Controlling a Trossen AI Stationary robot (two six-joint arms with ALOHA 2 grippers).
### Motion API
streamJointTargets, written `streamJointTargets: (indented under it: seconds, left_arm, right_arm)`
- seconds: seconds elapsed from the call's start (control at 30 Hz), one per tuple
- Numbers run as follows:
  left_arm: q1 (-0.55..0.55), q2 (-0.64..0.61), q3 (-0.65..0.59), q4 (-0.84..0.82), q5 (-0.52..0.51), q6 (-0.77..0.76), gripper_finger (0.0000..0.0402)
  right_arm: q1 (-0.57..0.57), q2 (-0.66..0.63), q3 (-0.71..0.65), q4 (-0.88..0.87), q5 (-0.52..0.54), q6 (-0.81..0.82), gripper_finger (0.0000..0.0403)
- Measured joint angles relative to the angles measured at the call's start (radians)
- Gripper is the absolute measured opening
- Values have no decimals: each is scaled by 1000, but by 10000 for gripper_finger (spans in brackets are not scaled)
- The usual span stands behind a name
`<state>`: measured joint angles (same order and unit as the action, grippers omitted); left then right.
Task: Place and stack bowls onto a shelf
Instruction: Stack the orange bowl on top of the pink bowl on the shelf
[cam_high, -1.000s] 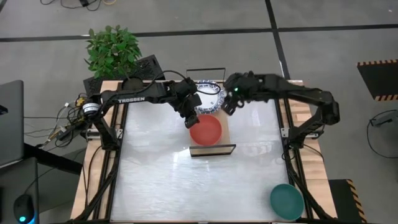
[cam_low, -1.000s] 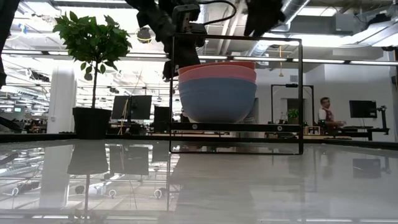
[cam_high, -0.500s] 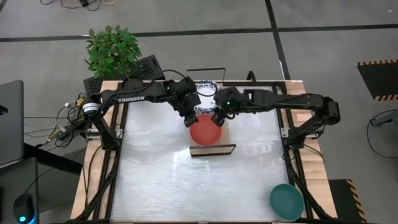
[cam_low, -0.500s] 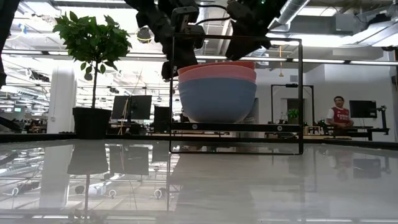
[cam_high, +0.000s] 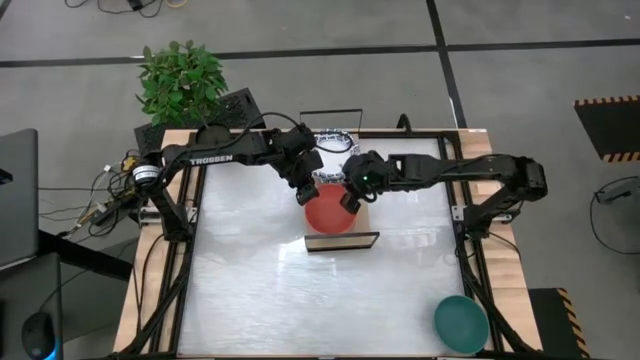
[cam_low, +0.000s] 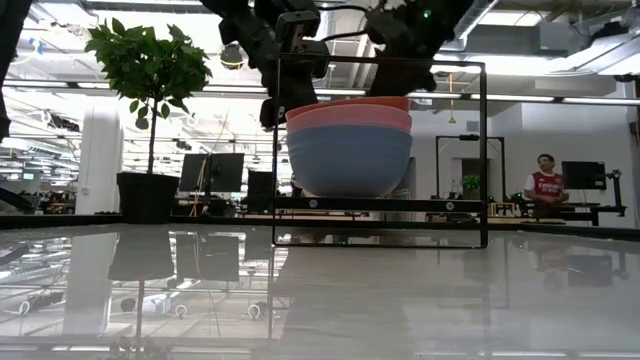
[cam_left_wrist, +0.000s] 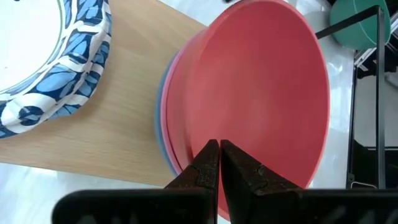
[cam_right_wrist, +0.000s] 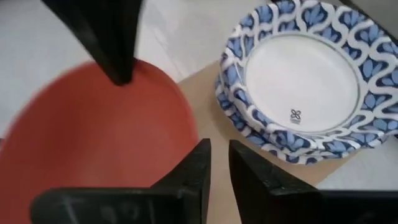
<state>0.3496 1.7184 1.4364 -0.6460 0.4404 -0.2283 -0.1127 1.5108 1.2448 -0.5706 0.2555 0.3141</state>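
Left pincer (cam_high: 309, 190) pinching red bowl (cam_high: 330, 210) rim, right pincer (cam_high: 349, 198) narrow gap, opposite rim.

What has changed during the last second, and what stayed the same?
The right gripper moved from beside the patterned bowls toward the left arm, to the red bowl's rim. The left gripper stayed pinching the opposite rim; the stack, shelf and green bowl stayed put.

Bright overhead light, glossy table (cam_low: 330, 290) glare

Bowl stack (cam_high: 330, 210) on shelf (cam_high: 364, 213), patterned bowls (cam_high: 335, 148) apparently behind, lone bowl (cam_high: 460, 322) far right
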Motion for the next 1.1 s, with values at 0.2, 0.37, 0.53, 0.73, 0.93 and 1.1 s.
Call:
streamJointTargets:
  seconds: [0.2,0.37,0.53,0.73,0.93,1.1]
  left_arm:
    - [0,0,0,1,-1,-1,0]
    - [-1,0,0,1,-2,-1,0]
    - [-1,0,0,1,-2,-2,0]
    - [-1,0,0,1,-3,-1,0]
    - [-1,0,0,1,-4,-1,0]
    - [-1,0,0,1,-7,-1,0]
  right_arm:
    - [1,0,-28,10,0,18,71]
    - [2,0,-28,37,1,11,71]
    - [12,-15,-28,91,2,-9,71]
    - [19,-11,-28,83,3,-17,71]
    - [19,27,-27,81,-2,-16,71]
    - [19,33,-28,77,-18,-19,71]
